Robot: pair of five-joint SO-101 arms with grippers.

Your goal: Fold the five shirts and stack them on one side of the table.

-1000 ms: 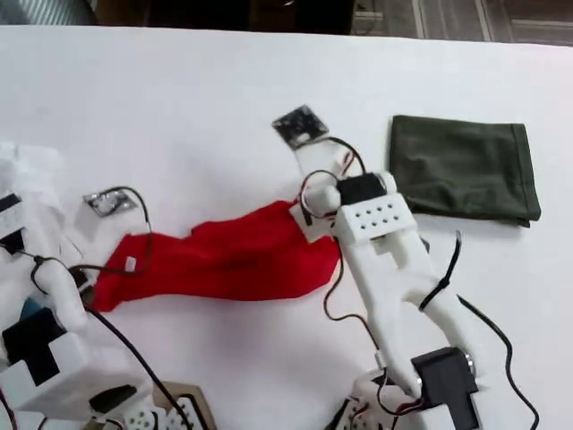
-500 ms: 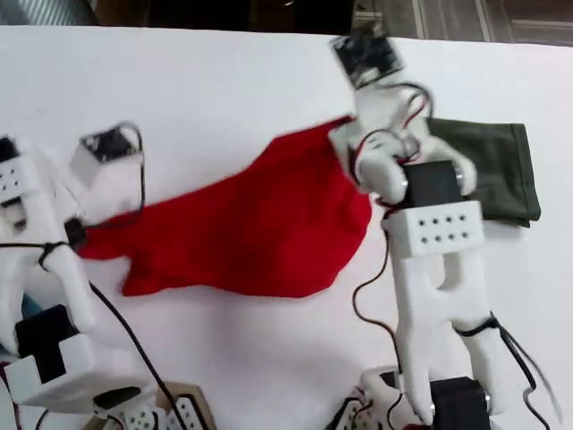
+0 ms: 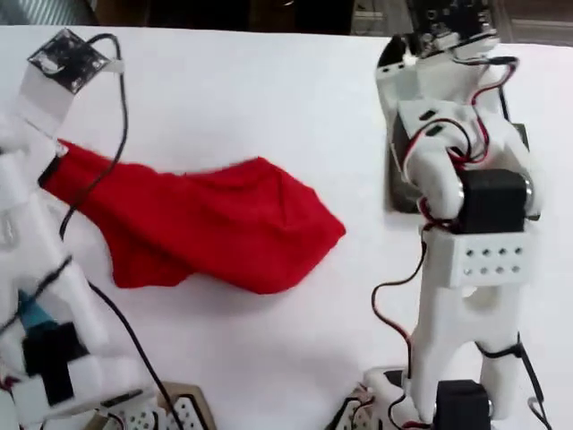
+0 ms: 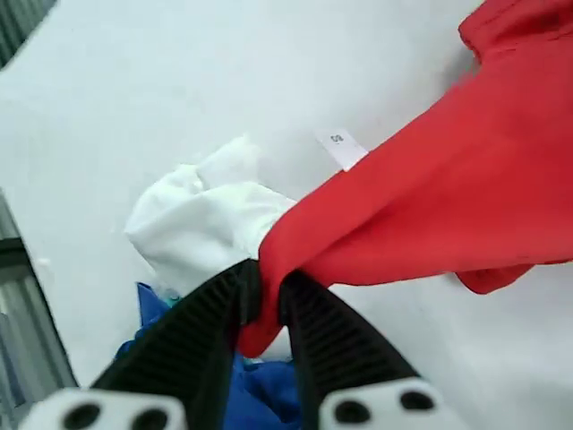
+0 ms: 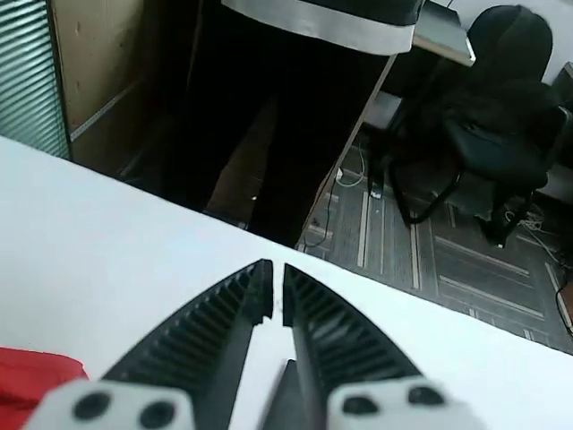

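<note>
1. Red shirt point(image 3: 224, 228) lies crumpled on the white table point(image 3: 224, 98). One end is drawn up into the left gripper point(image 4: 266, 285), and the rest trails away from it in a loose, bunched heap.
2. The left gripper's jaws are clenched on a pinched fold of the red cloth, and the fabric bulges out right at the fingertips.
3. A small white label point(image 4: 340, 149) sticks out from the shirt's edge a little way beyond those fingertips.
4. Just beside the left gripper, under the gripped fold, sits a crumpled white garment point(image 4: 201, 219). A blue cloth point(image 4: 260, 403) lies closer to the gripper's base, partly hidden behind the jaws.
5. The right gripper point(image 5: 273, 285) is held up off the table, well apart from the red shirt. Its jaws are pressed nearly together with only a sliver between them, and there is nothing in them.
6. Ahead of the right gripper's fingertips there is bare white tabletop. A scrap of the red shirt shows nearer the gripper's base than its tips.
7. A dark green folded shirt point(image 3: 394, 184) lies under the right arm and is mostly covered by it. It sits apart from the loose end of the red shirt.
</note>
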